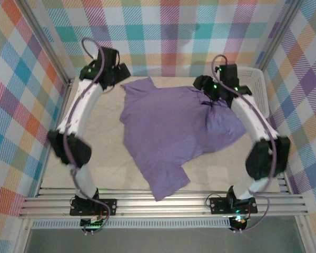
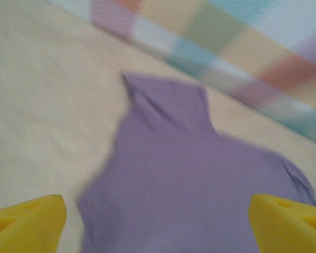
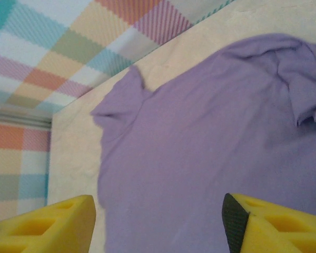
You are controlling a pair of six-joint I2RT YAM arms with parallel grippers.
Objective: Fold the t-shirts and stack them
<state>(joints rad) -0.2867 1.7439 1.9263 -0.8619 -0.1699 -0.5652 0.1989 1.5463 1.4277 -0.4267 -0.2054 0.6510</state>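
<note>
While the t-shirt (image 1: 168, 132) lies spread mid-table, rumpled on its right side, left gripper (image 2: 157, 208) and right gripper (image 3: 159, 208) hover over its far edge, jaws wide apart, holding nothing. Looks pre-fold; next move needs pinching an edge.

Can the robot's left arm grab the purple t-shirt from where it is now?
Probably yes. The left arm has its yellow fingers spread wide high over the lavender-purple soft fabric t-shirt, near one sleeve, and nothing lies between them and the cloth.
</note>
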